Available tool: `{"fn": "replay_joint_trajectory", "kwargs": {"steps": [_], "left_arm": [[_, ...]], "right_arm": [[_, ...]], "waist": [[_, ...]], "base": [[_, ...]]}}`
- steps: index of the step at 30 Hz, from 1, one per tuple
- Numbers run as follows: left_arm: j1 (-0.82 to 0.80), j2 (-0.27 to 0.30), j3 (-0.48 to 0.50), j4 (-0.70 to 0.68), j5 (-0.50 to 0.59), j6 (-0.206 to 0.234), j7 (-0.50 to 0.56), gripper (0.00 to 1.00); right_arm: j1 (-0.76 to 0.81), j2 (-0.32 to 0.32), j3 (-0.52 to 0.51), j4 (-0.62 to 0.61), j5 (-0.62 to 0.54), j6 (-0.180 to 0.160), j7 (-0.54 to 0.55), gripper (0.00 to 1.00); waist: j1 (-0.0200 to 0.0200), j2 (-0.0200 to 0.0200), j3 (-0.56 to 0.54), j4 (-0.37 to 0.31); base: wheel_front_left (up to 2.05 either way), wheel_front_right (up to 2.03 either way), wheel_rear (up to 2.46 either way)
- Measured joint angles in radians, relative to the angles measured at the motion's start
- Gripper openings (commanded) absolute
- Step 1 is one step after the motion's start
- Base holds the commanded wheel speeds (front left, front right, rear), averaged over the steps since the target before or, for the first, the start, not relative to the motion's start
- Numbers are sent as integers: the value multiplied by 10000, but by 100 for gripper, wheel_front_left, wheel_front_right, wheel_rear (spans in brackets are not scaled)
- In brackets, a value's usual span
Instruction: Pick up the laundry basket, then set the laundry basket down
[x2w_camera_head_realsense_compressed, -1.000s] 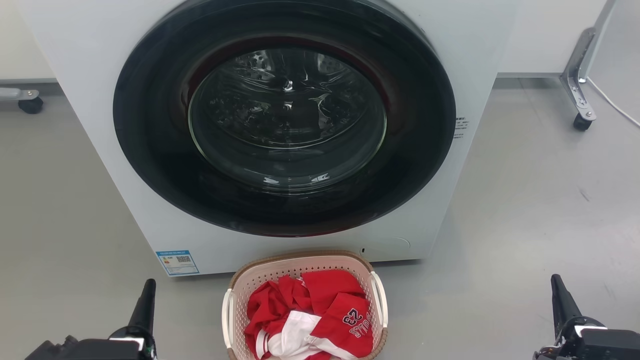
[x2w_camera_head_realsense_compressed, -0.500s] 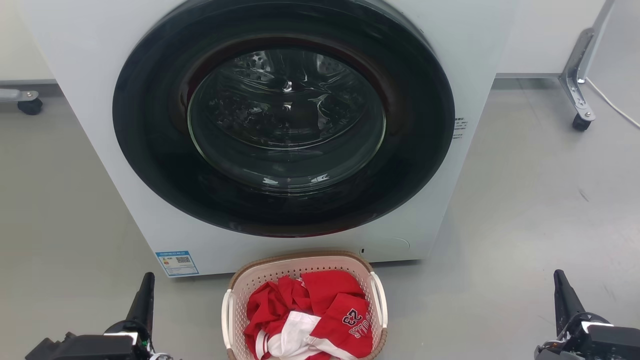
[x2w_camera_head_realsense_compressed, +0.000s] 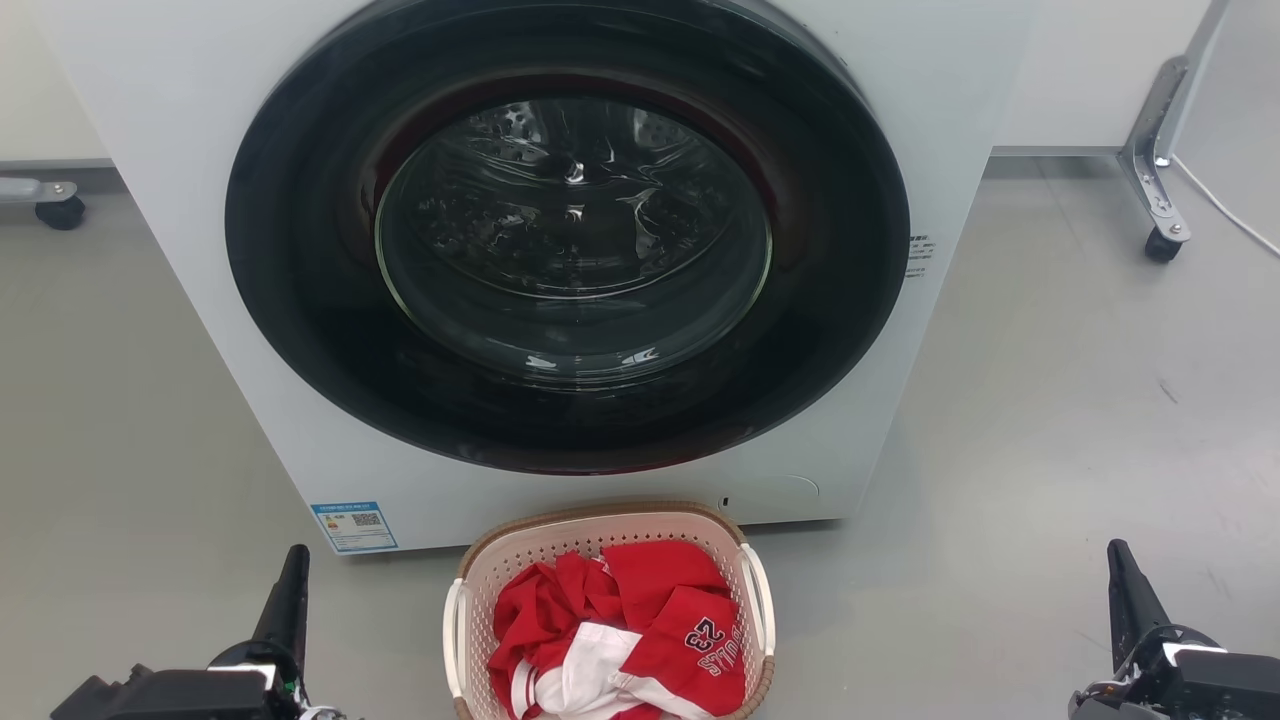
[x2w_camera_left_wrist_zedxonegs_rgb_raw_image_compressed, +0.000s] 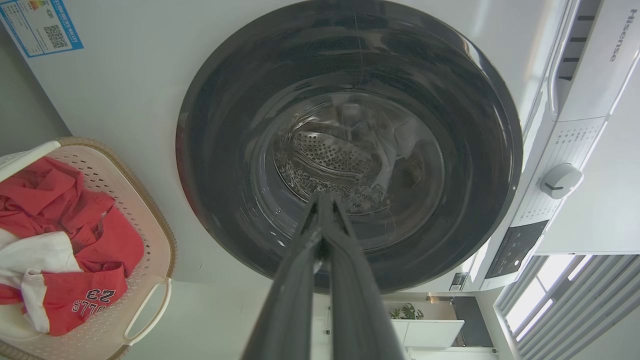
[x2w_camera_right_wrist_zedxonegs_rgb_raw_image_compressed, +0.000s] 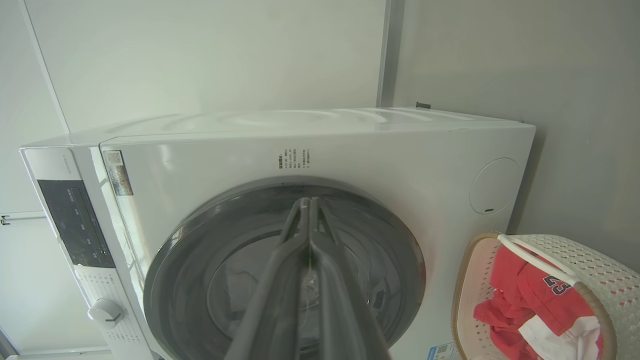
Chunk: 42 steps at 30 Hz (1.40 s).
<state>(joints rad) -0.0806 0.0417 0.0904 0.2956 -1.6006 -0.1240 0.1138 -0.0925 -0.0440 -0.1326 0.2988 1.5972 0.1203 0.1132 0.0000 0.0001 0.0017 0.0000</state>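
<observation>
Well, I count one laundry basket (x2w_camera_head_realsense_compressed: 600, 512), on the floor (x2w_camera_head_realsense_compressed: 1050, 450) just before the foot of one washer (x2w_camera_head_realsense_compressed: 960, 100), with two white handles (x2w_camera_head_realsense_compressed: 453, 640) and what looks like a single red-and-white jersey (x2w_camera_head_realsense_compressed: 680, 640) inside. My two grippers flank it, well apart: left gripper (x2w_camera_head_realsense_compressed: 295, 575) and right gripper (x2w_camera_head_realsense_compressed: 1118, 565) each have fingers pressed together, empty. Left wrist view adds the washer's knob (x2w_camera_left_wrist_zedxonegs_rgb_raw_image_compressed: 560, 181); right wrist view adds its top (x2w_camera_right_wrist_zedxonegs_rgb_raw_image_compressed: 300, 120).

Light: bright, even, diffuse; daylight through a window (x2w_camera_left_wrist_zedxonegs_rgb_raw_image_compressed: 545, 295) in the left wrist view.
Shadows: faint, soft-edged on the floor (x2w_camera_head_realsense_compressed: 1050, 400).
Glare: white glints on the washer (x2w_camera_head_realsense_compressed: 420, 490) door glass (x2w_camera_head_realsense_compressed: 575, 230).
Distortion: wrist views bow at the edges.
Focus: left gripper (x2w_camera_left_wrist_zedxonegs_rgb_raw_image_compressed: 324, 197) soft near the lens.
</observation>
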Motion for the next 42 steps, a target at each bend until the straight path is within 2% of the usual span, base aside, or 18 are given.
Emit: {"fn": "replay_joint_trajectory", "kwargs": {"steps": [42], "left_arm": [[0, -4, -2, -2, 0, 0, 0, 0]], "right_arm": [[0, 2, 2, -2, 0, 0, 0, 0]], "waist": [[0, 0, 1, 0]], "base": [[0, 0, 0]]}}
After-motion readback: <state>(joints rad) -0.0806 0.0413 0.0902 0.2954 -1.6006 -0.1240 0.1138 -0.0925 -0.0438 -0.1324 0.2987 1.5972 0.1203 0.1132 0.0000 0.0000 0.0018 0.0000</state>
